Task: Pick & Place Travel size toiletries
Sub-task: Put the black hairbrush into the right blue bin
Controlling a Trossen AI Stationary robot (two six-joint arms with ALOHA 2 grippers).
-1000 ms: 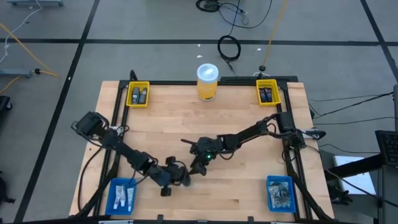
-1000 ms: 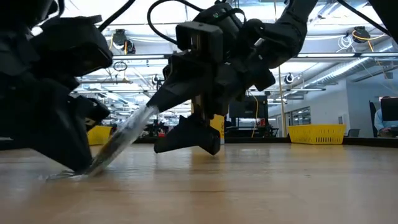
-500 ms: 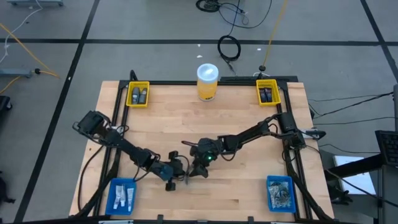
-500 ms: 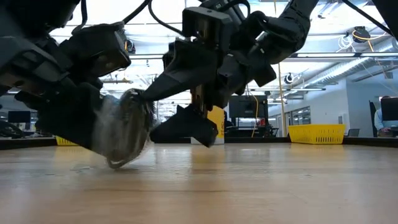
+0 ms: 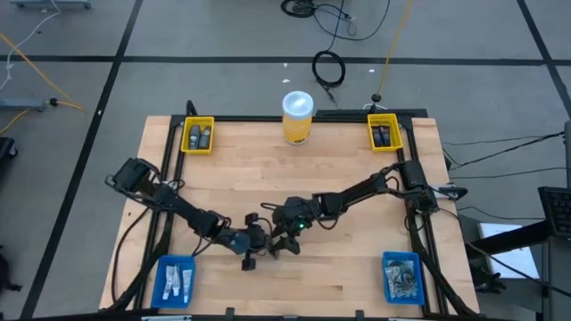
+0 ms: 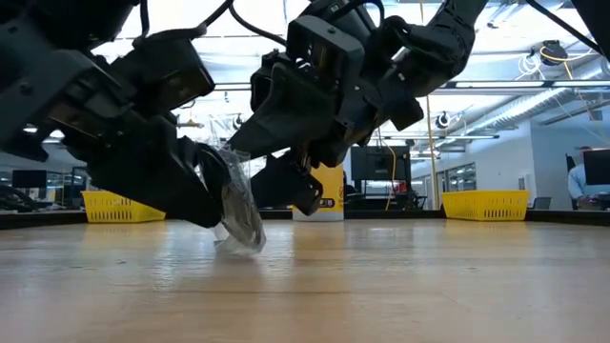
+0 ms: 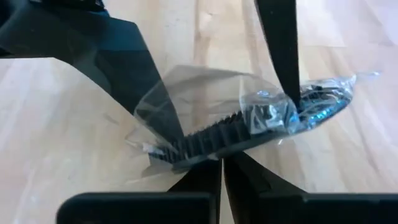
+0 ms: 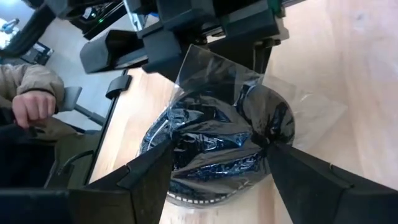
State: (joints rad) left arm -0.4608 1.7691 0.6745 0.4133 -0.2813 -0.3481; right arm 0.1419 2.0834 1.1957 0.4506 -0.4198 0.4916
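One toiletry, a grey round mesh disc sealed in a clear plastic packet [image 7: 273, 115], stands on edge near the table's middle [image 6: 238, 205]. My left gripper [image 5: 258, 241] reaches in from the table's left and is shut on the packet [image 8: 217, 149]. My right gripper [image 5: 284, 239] comes from the right and is open [image 8: 219, 148], with one finger on each side of the disc. The high view hides the packet between the two grippers. My left gripper [image 7: 221, 167] pinches the packet above its lower rim [image 7: 199, 146] between its two fingers, at the disc's toothed edge under the plastic, coming slanted down from the table's left. The packet stands upright and reaches below the fingers, its lowest edge [image 6: 240, 246] at the table. My right gripper has one fingertip [image 7: 287, 87] against the wrapped disc's far side [image 7: 298, 106]. Whether the other finger [image 7: 134, 68], behind the clear plastic, touches it, I cannot tell.
Yellow bins with dark containers sit at the far left [image 5: 198, 136] and far right [image 5: 384, 135] corners. Blue bins sit at the near left [image 5: 175, 279] and near right [image 5: 401, 276]. A yellow jar with a white lid [image 5: 298, 117] stands at the far edge. A person's hand [image 8: 31, 109] shows beyond the table.
My left gripper has moved toward the table's right and slightly far, up to the right gripper, and has turned. The packet, which slanted low against the table a second ago, now stands upright between the right gripper's fingers.
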